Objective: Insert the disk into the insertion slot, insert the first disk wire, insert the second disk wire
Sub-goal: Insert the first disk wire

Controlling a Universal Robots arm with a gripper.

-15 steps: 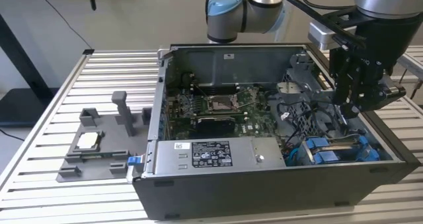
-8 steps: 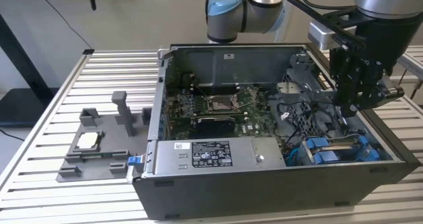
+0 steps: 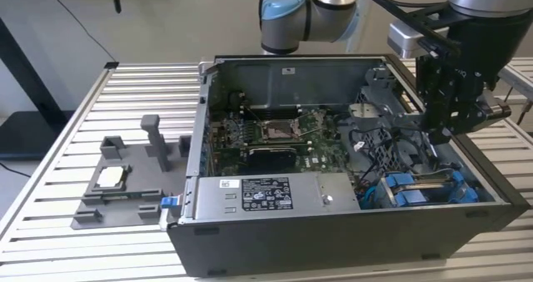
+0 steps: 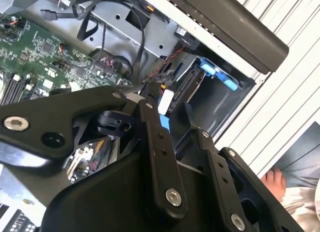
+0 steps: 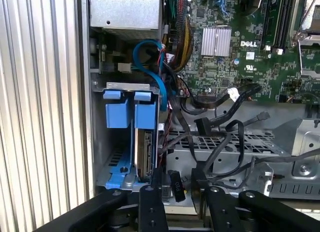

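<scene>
Ribbed alu table (image 3: 58,170): long parallel slats, matte silver. On the exterior view's left sits a grey plastic fixture (image 3: 125,198), blocky w/ upright posts, and a small square metal-topped chip (image 3: 111,178) lies in it. Next comes the black sheet-metal case (image 3: 333,247), boxy, lid off. Inside is a green motherboard (image 3: 275,138), flat & crowded w/ components. Nearer the front is a silver rectangular power supply (image 3: 258,194) w/ a printed label.

Toward the exterior view's right is the insertion slot (image 5: 114,157), w/ grey metal walls & a blue plastic floor. The disk (image 5: 145,157) stands on edge in it, thin silver body, its bright blue carrier tabs (image 5: 132,114) squarish & glossy at the mouth. A flat blue cable (image 5: 150,67) loops just beside. Loose black cables (image 5: 202,126) sprawl over a perforated metal cage (image 5: 255,142).

The gripper (image 3: 440,129), a black angular linkage w/ screw heads, hangs over the case interior near the slot. Can't tell whether it's clamped or slack.
</scene>
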